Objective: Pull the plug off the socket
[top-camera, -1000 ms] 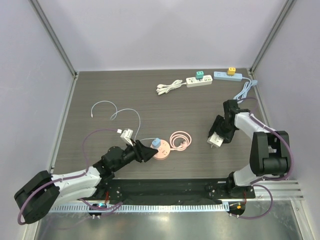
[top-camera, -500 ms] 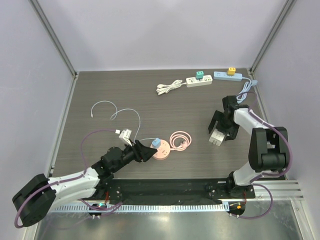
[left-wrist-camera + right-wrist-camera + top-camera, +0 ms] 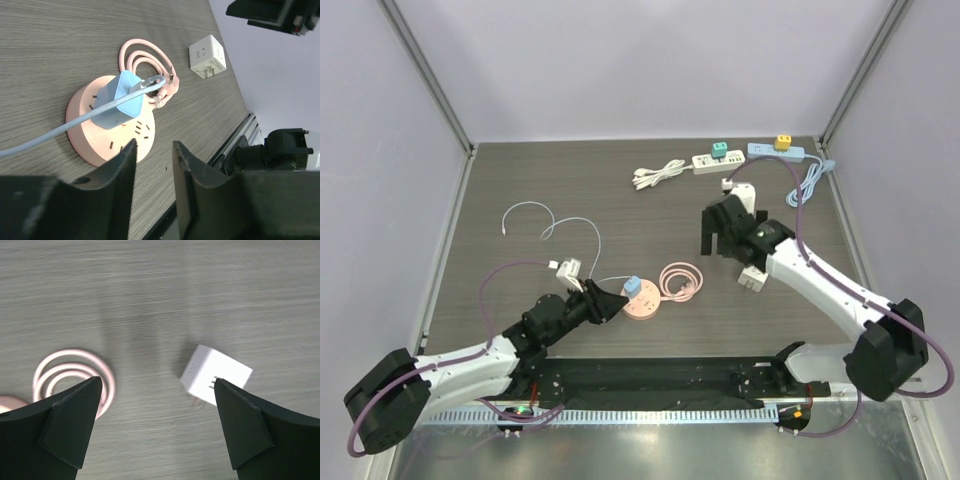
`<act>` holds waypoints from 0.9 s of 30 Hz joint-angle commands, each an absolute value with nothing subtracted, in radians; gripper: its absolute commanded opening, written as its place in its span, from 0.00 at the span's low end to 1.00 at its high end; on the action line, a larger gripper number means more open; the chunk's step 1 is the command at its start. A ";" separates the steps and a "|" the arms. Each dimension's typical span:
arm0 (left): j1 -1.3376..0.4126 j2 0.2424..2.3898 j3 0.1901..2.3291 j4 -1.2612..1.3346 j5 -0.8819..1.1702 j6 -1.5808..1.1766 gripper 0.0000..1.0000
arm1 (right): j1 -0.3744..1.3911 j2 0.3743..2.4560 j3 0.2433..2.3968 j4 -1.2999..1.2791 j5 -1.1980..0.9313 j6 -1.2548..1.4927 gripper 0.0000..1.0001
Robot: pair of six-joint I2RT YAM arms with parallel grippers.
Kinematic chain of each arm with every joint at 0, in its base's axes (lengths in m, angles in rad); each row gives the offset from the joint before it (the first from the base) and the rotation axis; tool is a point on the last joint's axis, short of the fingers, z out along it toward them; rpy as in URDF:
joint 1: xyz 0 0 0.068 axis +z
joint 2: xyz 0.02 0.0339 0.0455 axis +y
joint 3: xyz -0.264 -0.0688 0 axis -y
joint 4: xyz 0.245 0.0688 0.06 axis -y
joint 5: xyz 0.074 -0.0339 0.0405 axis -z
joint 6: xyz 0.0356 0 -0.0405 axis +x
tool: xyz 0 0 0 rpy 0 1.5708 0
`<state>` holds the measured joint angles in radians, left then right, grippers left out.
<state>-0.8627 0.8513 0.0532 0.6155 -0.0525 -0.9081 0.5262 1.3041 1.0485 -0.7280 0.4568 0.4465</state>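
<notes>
Since the task sits at the near middle of the table (image 3: 490, 180), we read the layout from there. The left arm (image 3: 470, 358) lies low and stretched toward the round pink socket (image 3: 645, 308), while the right arm (image 3: 820, 285) reaches over mid-table, well apart from it. So there are two arms, and only one is placed to work.

The left gripper (image 3: 154, 146) sits just beside the socket's near rim, and we cannot tell whether it touches. Its fingers (image 3: 122, 165) are slightly parted with nothing between them, lined up, we judge, to close on the plug. The right gripper (image 3: 157, 390) hangs spread wide and empty.

We count three outlets: a white power strip (image 3: 718, 162) and a pale blue power strip (image 3: 775, 152) at the far edge, plus the pink socket. Each carries one plug, a green plug (image 3: 719, 150), a yellow plug (image 3: 783, 141) and the blue plug (image 3: 122, 100). The blue plug is ours (it is the one the left gripper faces). It is seated upright on top of the socket, with its lead (image 3: 50, 134) trailing away.

The loose pieces number one each: a white cable bundle (image 3: 658, 175), a thin white wire (image 3: 550, 222), a pink cable coil (image 3: 680, 280) tucked beside the socket and a white cube adapter (image 3: 752, 279).
</notes>
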 commanded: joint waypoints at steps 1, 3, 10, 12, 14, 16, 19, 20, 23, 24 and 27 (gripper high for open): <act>-0.867 0.874 -0.046 0.626 -0.084 -0.911 0.32 | 0.694 1.197 0.970 -0.603 0.617 0.456 1.00; -0.868 0.894 -0.029 0.624 -0.086 -0.916 0.29 | 0.762 1.148 0.861 -0.442 0.585 0.430 1.00; -0.879 1.001 0.024 0.607 -0.116 -0.939 0.04 | 0.910 1.037 0.672 -0.118 0.330 0.382 0.96; -0.881 1.015 0.029 0.598 -0.120 -0.948 0.00 | 0.943 1.046 0.664 -0.066 0.249 0.354 0.95; -0.879 1.032 0.040 0.586 -0.132 -0.963 0.00 | 0.968 1.063 0.669 -0.037 0.216 0.338 0.94; -0.879 1.037 0.041 0.583 -0.140 -0.971 0.00 | 0.976 1.100 0.678 -0.025 0.186 0.325 0.93; -0.882 1.038 0.046 0.569 -0.150 -0.974 0.00 | 0.988 1.158 0.715 -0.005 0.126 0.307 0.92; -0.881 1.043 0.051 0.566 -0.150 -0.974 0.00 | 0.994 1.178 0.727 -0.005 0.115 0.302 0.92; -0.882 1.057 0.063 0.561 -0.144 -0.966 0.00 | 1.043 1.250 0.777 -0.014 0.150 0.278 0.92; -0.882 1.060 0.064 0.561 -0.143 -0.965 0.00 | 1.066 1.267 0.788 -0.018 0.172 0.273 0.92; -0.888 1.065 0.071 0.569 -0.138 -0.954 0.00 | 1.092 1.324 0.825 -0.031 0.195 0.270 0.91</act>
<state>-0.8783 1.0595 0.0532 0.5552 -0.1165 -0.9653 1.0626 1.2991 0.7555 -0.0750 0.1722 0.2996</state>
